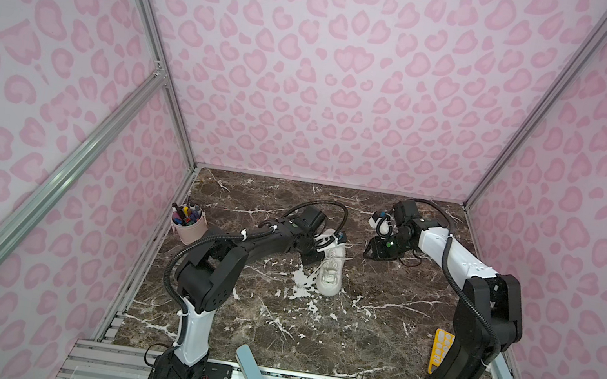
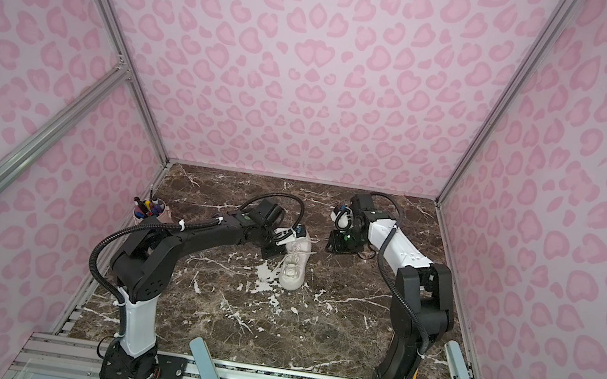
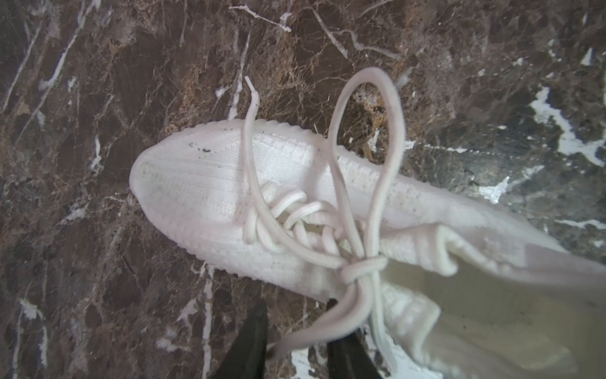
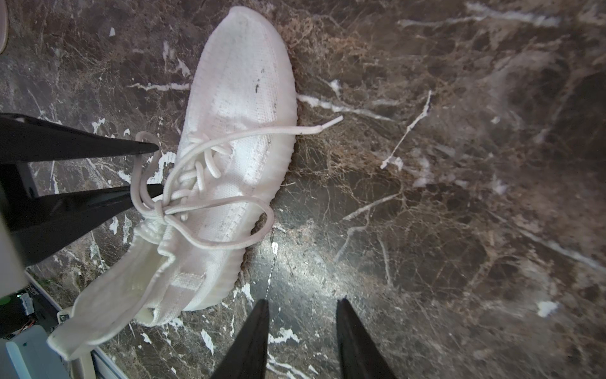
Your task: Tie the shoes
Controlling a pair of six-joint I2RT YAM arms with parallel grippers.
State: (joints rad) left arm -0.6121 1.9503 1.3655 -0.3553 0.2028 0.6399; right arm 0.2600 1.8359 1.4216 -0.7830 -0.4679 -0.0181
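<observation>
Brown marble worktop (image 1: 311, 336), pink spotted walls on three sides. White sneaker (image 1: 330, 273) stands on its sole near the middle of the worktop, a little toward the far edge; toe toward the far edge, heel toward the near edge. Laces (image 3: 290, 200) cross through the eyelets and meet in a knot (image 3: 362, 265) at the top of the tongue. One loop (image 3: 370, 73) hangs over the side of the shoe onto the marble; one free end (image 3: 252, 105) lies across the toe. Left gripper (image 3: 296, 305) sits at the sneaker's side facing the left edge, jaws apart; a second lace loop (image 3: 324, 320) runs between them, fingers not closed onto it. Right gripper (image 4: 303, 302) hovers over bare marble between sneaker and right edge, jaws apart, clear of the shoe. Pink cup of pens (image 1: 189, 228) at the left edge
</observation>
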